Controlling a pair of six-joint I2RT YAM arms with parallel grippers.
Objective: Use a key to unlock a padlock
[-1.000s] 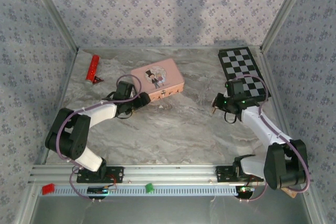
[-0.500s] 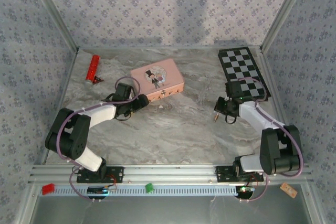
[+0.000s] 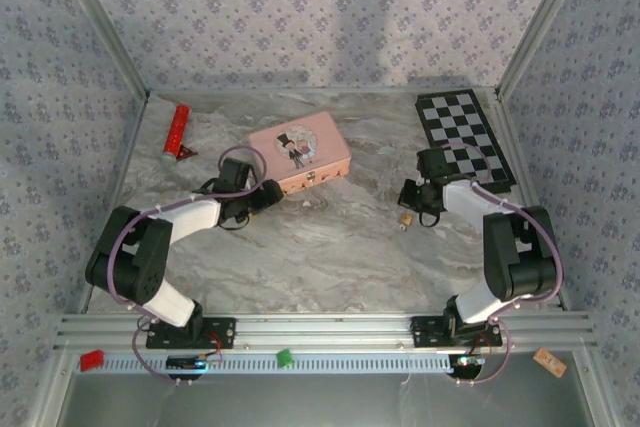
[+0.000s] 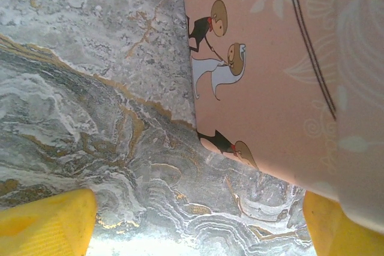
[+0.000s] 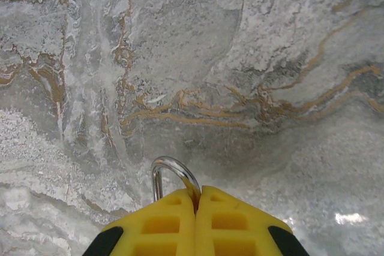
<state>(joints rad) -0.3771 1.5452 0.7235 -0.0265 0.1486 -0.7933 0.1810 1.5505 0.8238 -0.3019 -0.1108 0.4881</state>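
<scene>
My right gripper is shut on the thin silvery shackle of the padlock; the loop sticks out past the yellow fingertips and the body is hidden beneath them. From above, the brass padlock hangs at the tip of the right gripper, low over the marble at mid-right. My left gripper is open, its yellow fingers wide apart with bare marble between them, beside the near left corner of the pink tin. The key is out of view.
The pink tin lies at centre back. A black-and-white checkerboard lies at the back right, just behind the right gripper. A red bar lies at the back left. Patterned walls close in the table on three sides.
The right arm has folded inward, its elbow swinging from the near right corner up over the table. Its gripper, with the padlock, moved lower. The left arm has not moved.
</scene>
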